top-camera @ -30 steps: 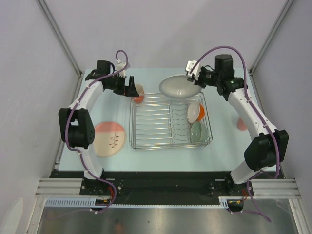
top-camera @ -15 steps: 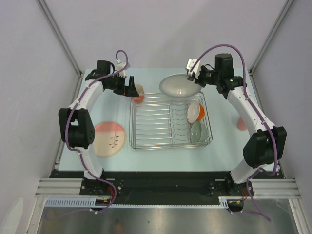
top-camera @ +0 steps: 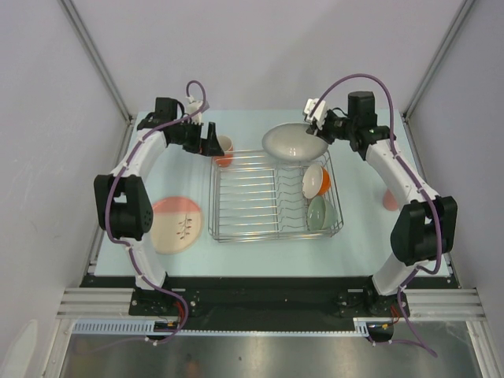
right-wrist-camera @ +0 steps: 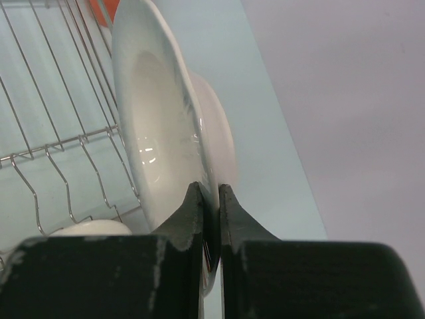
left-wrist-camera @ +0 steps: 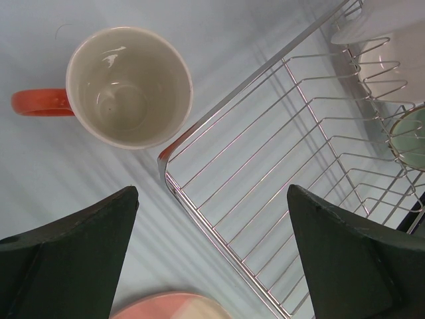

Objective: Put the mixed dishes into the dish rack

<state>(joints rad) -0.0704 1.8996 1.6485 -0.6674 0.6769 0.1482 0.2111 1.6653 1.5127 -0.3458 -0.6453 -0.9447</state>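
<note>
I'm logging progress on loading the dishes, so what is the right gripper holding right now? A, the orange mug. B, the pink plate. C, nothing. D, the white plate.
D: the right gripper is shut on the rim of the white plate, holding it near the far edge of the rack; the orange mug and pink plate sit on the table.

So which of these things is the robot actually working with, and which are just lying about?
Part of the job: dish rack, white plate, orange-and-white bowl, pale green bowl, orange mug, pink plate, pink tumbler.

Just there: table, purple cables, metal frame.
</note>
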